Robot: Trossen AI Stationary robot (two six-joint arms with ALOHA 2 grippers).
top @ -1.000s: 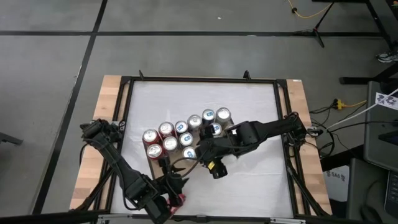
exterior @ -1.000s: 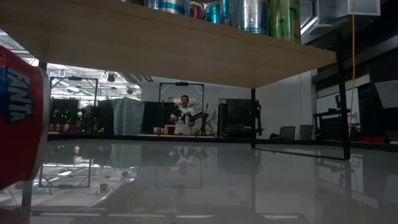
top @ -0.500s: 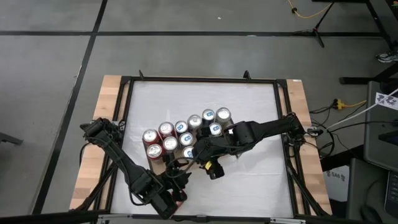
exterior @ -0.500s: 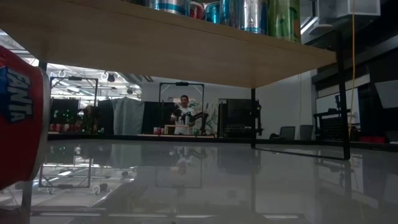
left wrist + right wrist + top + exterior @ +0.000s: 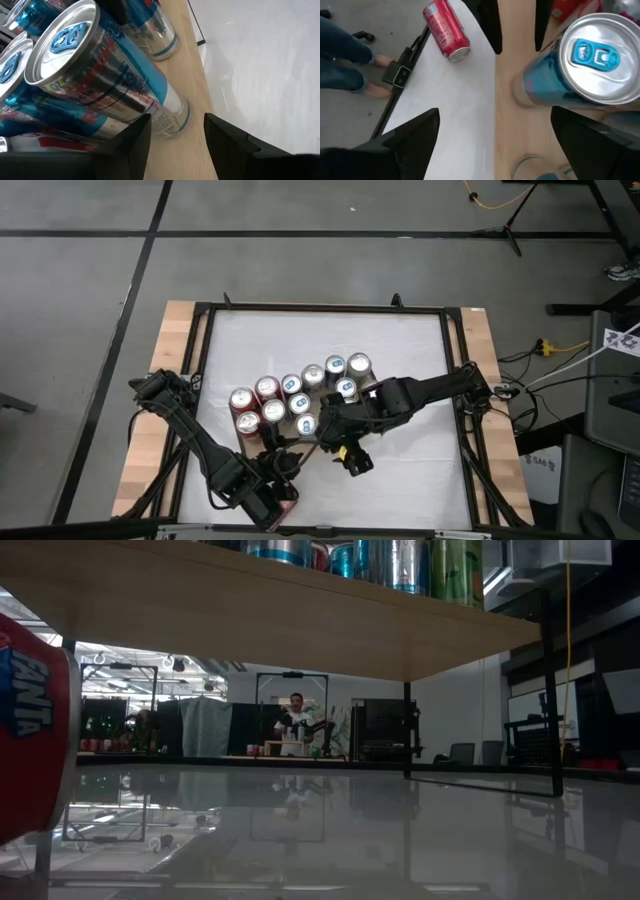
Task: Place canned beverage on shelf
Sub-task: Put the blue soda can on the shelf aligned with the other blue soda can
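Right wrist view shows the task's thing not yet shelved: a red can (image 5: 446,30) lying on its side on the white tabletop (image 5: 455,125), near the table's front edge and well apart from the shelf's contents. In the low view the same red can (image 5: 35,720) fills the picture's left edge, resting on the glossy surface with part of its lettering showing. Judged from these views, it is a thin-walled metal cylinder, smooth and slippery, stiff along its length but easy to dent if squeezed hard; lying down, it will roll at a sideways nudge. If full it would be moderately heavy for its size. The best hold would be across the middle of the body, fingers on opposite sides of the curved wall, then tipped upright before setting down.

On the shelf (image 5: 515,125), a blue and silver can (image 5: 580,65) stands upright near the board's edge, with more cans (image 5: 290,395) clustered upright in rows behind it.

The left gripper (image 5: 175,135) hovers over the shelf edge, fingers half open and empty, beside a blue can (image 5: 100,80). The right gripper (image 5: 490,145) hangs above the shelf's edge, fingers wide apart, holding nothing. A person's foot (image 5: 377,62) shows on the floor beyond the table.
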